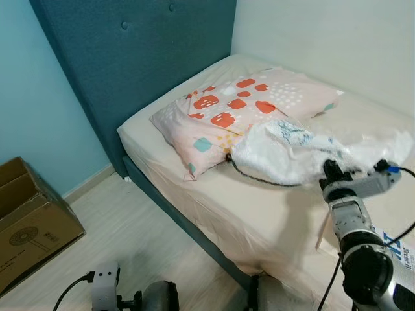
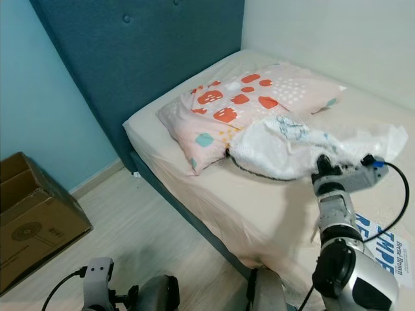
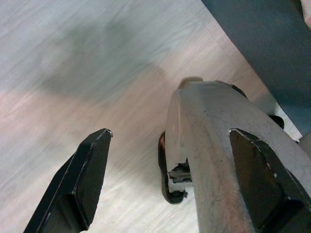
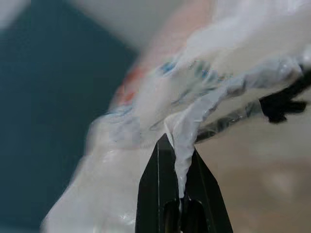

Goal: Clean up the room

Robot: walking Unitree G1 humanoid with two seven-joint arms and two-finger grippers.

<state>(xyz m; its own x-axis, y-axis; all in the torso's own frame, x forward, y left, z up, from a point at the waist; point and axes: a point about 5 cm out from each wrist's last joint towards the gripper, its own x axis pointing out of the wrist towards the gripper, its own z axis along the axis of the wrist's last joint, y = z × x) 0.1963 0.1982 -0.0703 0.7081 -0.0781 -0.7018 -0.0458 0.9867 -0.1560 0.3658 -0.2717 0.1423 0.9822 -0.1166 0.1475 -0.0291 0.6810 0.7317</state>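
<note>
Right gripper (image 4: 177,160) clamped on a fold of the white plastic bag (image 1: 305,152) at right of centre, over the bed (image 1: 214,194).

Bag is crumpled, its left end touching the pink pillow (image 1: 240,113) with red patches — that pillow lies in the upper middle of the frame, below the blue headboard (image 1: 136,65). Left gripper (image 3: 170,160) hangs low over the wood floor (image 1: 130,240), fingers apart and empty. Cardboard box (image 1: 29,220) sits at lower left; a printed paper (image 2: 382,249) lies at lower right.
</note>
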